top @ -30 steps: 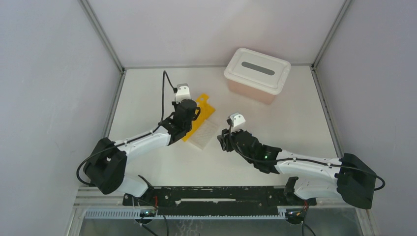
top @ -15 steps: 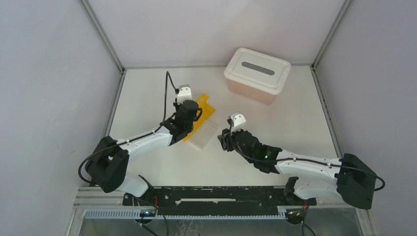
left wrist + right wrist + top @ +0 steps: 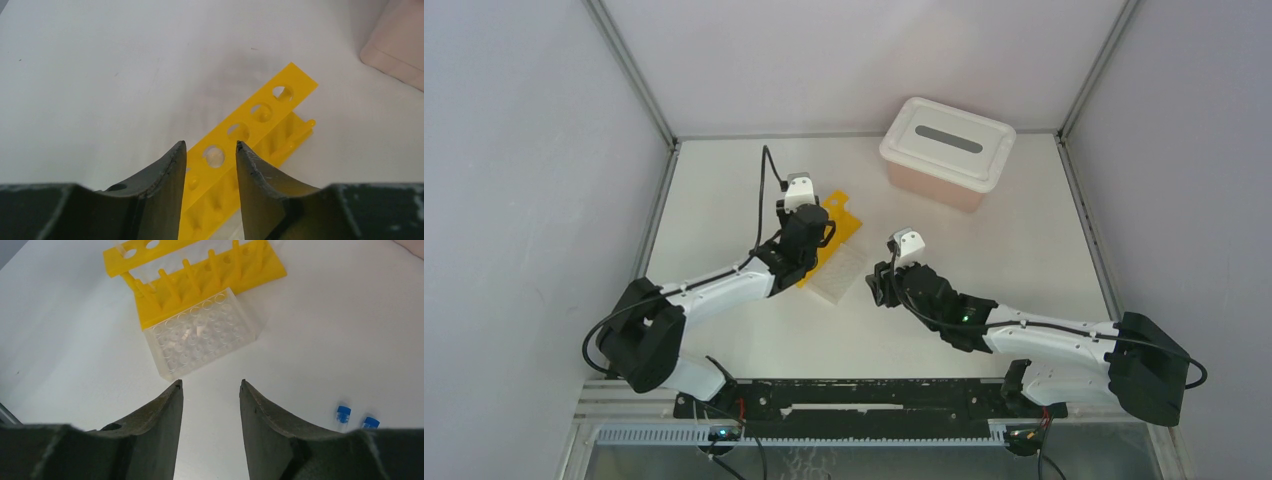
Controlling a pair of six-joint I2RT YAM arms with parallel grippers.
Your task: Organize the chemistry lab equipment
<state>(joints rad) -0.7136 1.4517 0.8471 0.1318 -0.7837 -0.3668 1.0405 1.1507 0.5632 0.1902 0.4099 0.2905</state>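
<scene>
Grey walls close in a white counter seen from above; a pink tub with a white lid sits at the far right; the yellow rack lies mid-counter, the clear grid rack touching its near side; the left claw hangs over the yellow rack's left edge; the right claw sits just right of the grid rack, pointing at it.

From the left wrist, the jaws stand parted and grasp nothing; the yellow rack's holed top strip runs out from beneath them, its long axis slanting away to the upper right, toward the tub.

From the right wrist, the jaws are likewise released and empty; the grid rack lies straight ahead and close, the yellow one behind it; two blue-capped tubes sit on bare counter off to the claw's right, well apart from both racks; the right arm is the nearer to them, so fetching them likely falls to it, after a swing rightward.
</scene>
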